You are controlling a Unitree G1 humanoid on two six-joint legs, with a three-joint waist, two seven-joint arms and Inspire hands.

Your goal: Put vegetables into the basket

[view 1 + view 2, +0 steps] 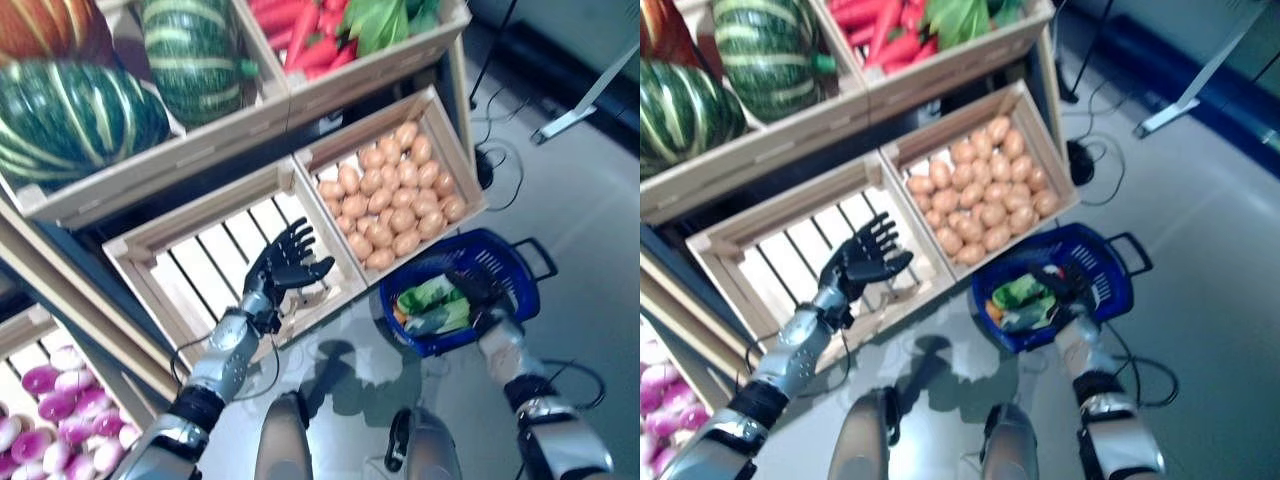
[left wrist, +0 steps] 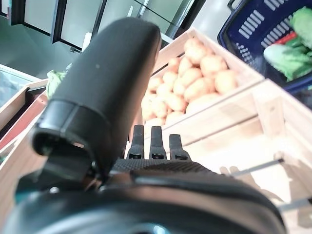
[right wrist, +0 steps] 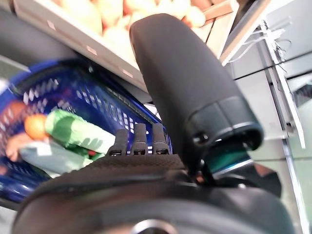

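Observation:
The blue plastic basket (image 1: 500, 262) stands on the floor below the wooden stand. Green leafy vegetables (image 1: 432, 303) lie in it, with an orange round one (image 3: 35, 126) beside them. My left hand (image 1: 285, 262) is open with fingers spread, held over the slatted wooden crate (image 1: 215, 255), and holds nothing. The crate of potatoes (image 1: 395, 190) is just to its right. My right hand (image 1: 478, 288) is over the basket's near rim with straight fingers, empty.
The wooden stand (image 1: 200, 140) rises behind with upper crates. A metal leg of a frame (image 1: 590, 100) stands on the floor at the far right. Grey floor (image 1: 590, 210) lies open to the right of the basket.

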